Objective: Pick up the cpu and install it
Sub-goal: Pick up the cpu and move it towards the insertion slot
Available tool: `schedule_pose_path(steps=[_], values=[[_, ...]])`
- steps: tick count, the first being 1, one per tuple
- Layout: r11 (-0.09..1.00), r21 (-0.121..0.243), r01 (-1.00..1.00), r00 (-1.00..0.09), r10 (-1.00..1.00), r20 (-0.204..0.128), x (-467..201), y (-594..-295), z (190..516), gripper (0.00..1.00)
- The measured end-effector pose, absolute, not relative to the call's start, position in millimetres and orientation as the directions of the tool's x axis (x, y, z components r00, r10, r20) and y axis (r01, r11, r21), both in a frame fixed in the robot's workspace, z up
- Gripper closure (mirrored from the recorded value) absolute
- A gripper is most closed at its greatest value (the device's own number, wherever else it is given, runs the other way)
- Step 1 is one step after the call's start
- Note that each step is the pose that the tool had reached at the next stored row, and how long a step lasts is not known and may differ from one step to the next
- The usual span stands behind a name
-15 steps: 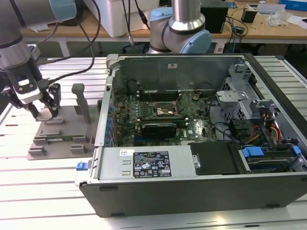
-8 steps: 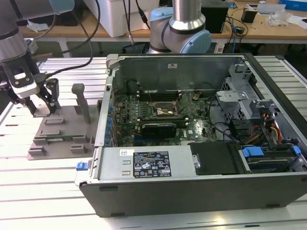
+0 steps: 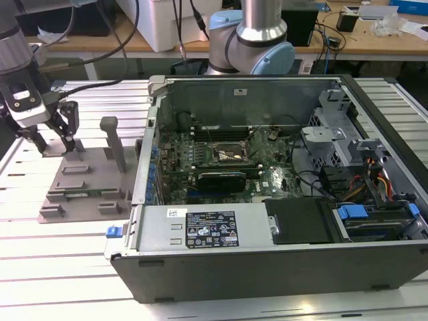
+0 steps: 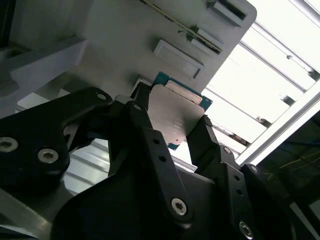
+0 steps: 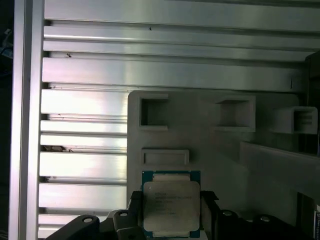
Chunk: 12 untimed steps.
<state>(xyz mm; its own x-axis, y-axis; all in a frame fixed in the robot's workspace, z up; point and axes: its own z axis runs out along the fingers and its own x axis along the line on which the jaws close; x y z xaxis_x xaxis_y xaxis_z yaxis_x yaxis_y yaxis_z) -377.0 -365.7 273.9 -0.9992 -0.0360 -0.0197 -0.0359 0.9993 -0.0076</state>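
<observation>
- The gripper [image 3: 55, 147] hangs at the exterior view's far left. Its black, jointed metal fingers [image 5: 135, 202] point down over the back corner of the tray.
- The fingers are drawn in to a chip's width and press on two opposite edges of the cpu [image 4: 175, 117]. They hold it flat between their tips.
- In the first wrist view the cpu [image 5: 171, 205] is a thin square with a dull silvery lid and a narrow green rim. It sits over the tray's surface; it is clear of it.
- The fixture tray [image 3: 87, 177] is matte grey plastic. It has two square pockets [image 5: 154, 111], a shallow oblong recess [image 5: 165, 156] and an upright post [image 3: 114, 140].
- The tray lies on the table [image 3: 67, 254], which is made of ribbed aluminium slats with a brushed sheen.
- Right of the tray stands the open computer case [image 3: 267, 274], a dark grey sheet-metal box.
- Inside it a green motherboard [image 3: 180, 160] carries a square metal-framed socket [image 3: 231, 152]. A black oblong expansion card [image 3: 221, 179] sits just in front of the socket.
- A silvery power supply [image 3: 200, 227] lies along the near wall.
- Behind the case rises the arm base [image 3: 251, 40], with a smooth metal tube and pale blue joints.
- At the far right are blue plastic latches [image 3: 352, 214] and orange and yellow cables [image 3: 381, 184].
</observation>
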Motion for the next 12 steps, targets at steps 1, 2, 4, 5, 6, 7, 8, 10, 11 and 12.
schedule_pose_path(steps=[1,2,4,5,6,7,8,10,11,12], values=[[0.999,-0.008,-0.036,-0.999,-0.036,-0.020,-377,-366,279,0.46],[0.999,-0.008,-0.036,-0.999,-0.036,-0.020,-377,-366,281,0.46],[0.999,-0.008,-0.036,-0.999,-0.036,-0.020,-377,-366,286,0.46],[0.999,-0.008,-0.036,-0.999,-0.036,-0.020,-377,-366,288,0.46],[0.999,-0.008,-0.036,-0.999,-0.036,-0.020,-377,-366,291,0.46],[0.999,-0.008,-0.036,-0.999,-0.036,-0.020,-377,-366,294,0.46],[0.999,-0.008,-0.036,-0.999,-0.036,-0.020,-377,-366,298,0.46],[0.999,-0.008,-0.036,-0.999,-0.036,-0.020,-377,-366,304,0.46],[0.999,-0.008,-0.036,-0.999,-0.036,-0.020,-377,-366,306,0.46],[0.999,-0.008,-0.036,-0.999,-0.036,-0.020,-377,-366,308,0.46]])
